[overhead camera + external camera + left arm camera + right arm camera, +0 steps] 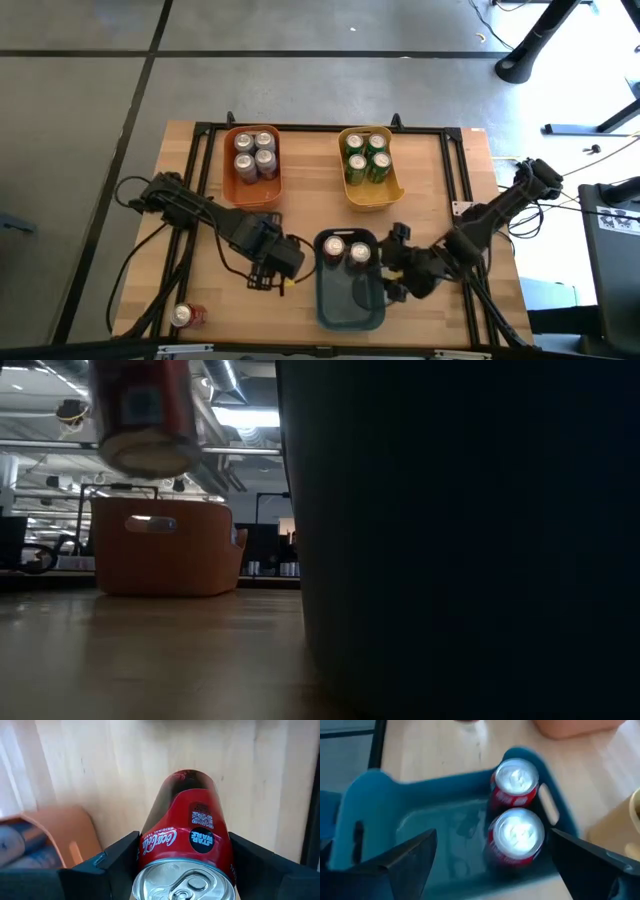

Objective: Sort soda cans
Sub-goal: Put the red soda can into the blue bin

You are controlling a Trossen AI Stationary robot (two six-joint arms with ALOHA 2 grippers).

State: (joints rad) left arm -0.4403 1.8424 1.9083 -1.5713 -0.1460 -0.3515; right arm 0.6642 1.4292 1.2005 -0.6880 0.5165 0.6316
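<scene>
Carrying a red can [187, 840] clear of the counter [440, 170], the left claw [278, 258] was clenched on the can's sides, just beside the blue-grey bin [350, 305] near the front edge. The low view showed that can hanging in the air with bare wood under it. Two red cans [516, 812] already stood upright together at the bin's far end. The right claw [490, 865] hovered released over that same bin, its fingers spread wide and gripping nothing.

Silver-grey cans [255, 152] filled the orange bin [252, 188], and green cans [366, 156] sat in the yellow bin [372, 192], so both looked settled. One more red can [186, 316] stood upright near the front left corner of the counter, well apart from the bins.

The step in hand seemed to be delivering the third red can. The next move probably called for swinging it over the bin's open near half, lowering it upright and letting go, with the right arm kept out of the way.
</scene>
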